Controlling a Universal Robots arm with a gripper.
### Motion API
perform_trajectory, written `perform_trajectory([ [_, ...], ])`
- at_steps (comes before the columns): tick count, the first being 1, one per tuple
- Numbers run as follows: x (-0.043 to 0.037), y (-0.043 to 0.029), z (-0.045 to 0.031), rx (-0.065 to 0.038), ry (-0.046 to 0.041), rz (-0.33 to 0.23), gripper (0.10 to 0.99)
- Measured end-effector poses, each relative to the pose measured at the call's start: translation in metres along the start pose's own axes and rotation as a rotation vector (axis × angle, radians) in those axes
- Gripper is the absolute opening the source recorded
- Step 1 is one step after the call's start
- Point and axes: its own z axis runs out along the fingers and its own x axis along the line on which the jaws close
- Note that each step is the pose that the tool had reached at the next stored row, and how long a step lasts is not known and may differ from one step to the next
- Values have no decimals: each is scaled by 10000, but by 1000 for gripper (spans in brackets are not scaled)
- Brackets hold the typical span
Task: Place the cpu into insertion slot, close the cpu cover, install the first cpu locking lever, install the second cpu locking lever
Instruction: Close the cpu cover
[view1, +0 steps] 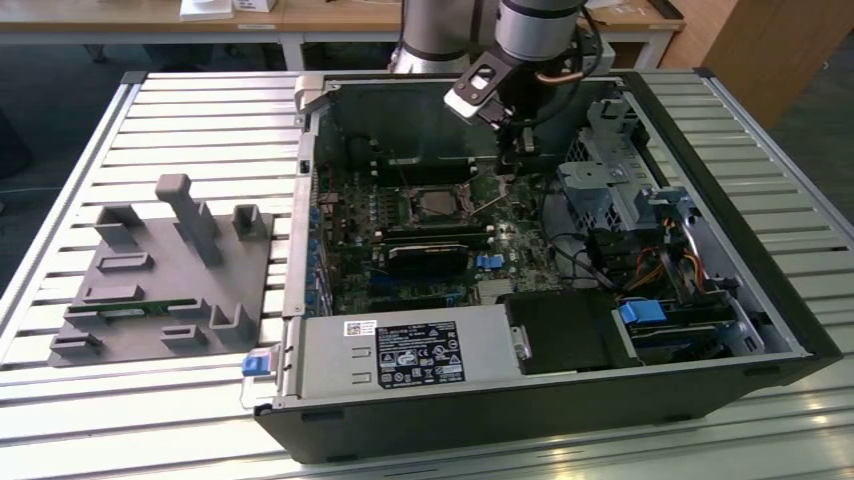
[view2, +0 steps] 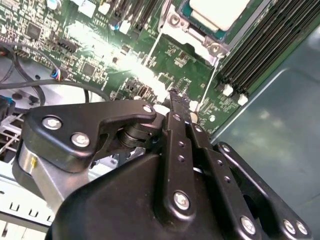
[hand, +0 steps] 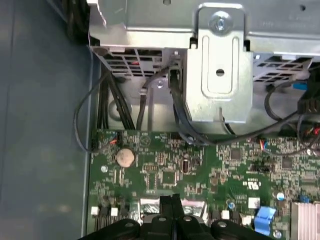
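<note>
The cpu (view2: 218, 10) shows its silvery top inside the insertion slot (view1: 434, 206) on the green board. The cpu cover (view2: 194, 34) lies flat around it as a metal frame. Two thin silvery lever rods (view2: 212, 82) run out from the socket's corners towards me; I cannot tell whether they are latched. My gripper (view1: 510, 183) hangs inside the case just to the exterior view's right of the socket. Its black fingers (view2: 179, 102) are pressed together with nothing between them, a little above the board, and the gripper (hand: 170, 201) also shows shut in the first wrist view.
The open computer case (view1: 747, 300) stands on a slatted table, with a drive cage (hand: 220, 60) and cables (hand: 140, 100) close to the gripper. Memory slots (view2: 260, 45) flank the socket. A coin battery (hand: 125, 157) sits on the board. A grey fixture (view1: 167, 280) lies to the exterior view's left.
</note>
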Motion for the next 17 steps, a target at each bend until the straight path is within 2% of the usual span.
perform_trajectory([
  [13, -2, 164, 44, 8, 1, 2, 106],
  [17, -2, 193, 76, 24, 0, 3, 106],
])
